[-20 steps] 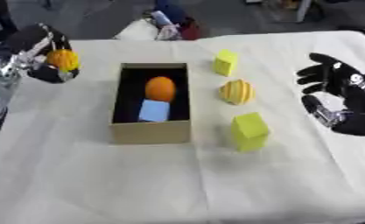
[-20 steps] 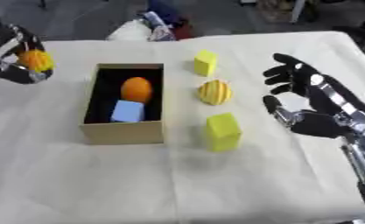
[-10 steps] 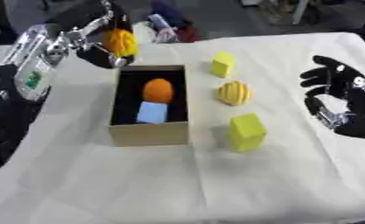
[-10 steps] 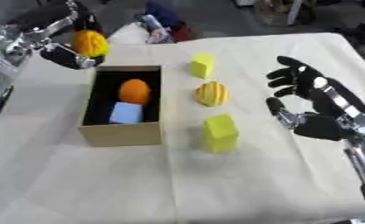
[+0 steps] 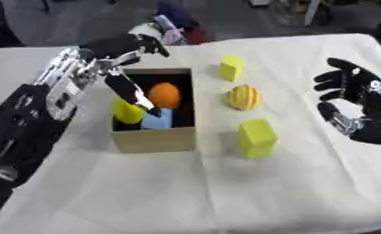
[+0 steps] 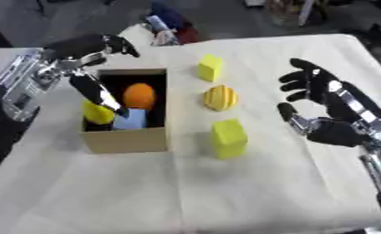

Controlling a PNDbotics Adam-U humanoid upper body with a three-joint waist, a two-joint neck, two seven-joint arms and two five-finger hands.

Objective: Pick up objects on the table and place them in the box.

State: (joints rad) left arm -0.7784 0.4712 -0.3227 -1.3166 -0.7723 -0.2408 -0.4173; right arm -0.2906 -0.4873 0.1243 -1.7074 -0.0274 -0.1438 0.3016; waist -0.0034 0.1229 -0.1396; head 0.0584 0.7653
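Note:
My left hand (image 5: 119,48) hovers over the cardboard box (image 5: 155,140), open, with one dark finger (image 5: 134,93) reaching down inside. Under that finger, a yellow round object (image 5: 127,112) rests against the box's left wall. An orange ball (image 5: 164,94) and a blue block (image 5: 158,120) are in there with it. Right of the box lie a small yellow block (image 5: 231,67), a striped yellow ball (image 5: 243,97) and a larger yellow block (image 5: 257,138). At the right edge, above the table, my right hand (image 6: 327,111) is open with fingers spread and holds nothing.
A white cloth (image 5: 225,192) covers the table. Beyond the far edge there is dark floor and some coloured clutter (image 5: 173,20). My left forearm (image 5: 33,119) crosses the table's left side.
My left hand swung from the table's left side to above the box and opened. The yellow-orange object it held now lies in the box. The right hand stayed put.

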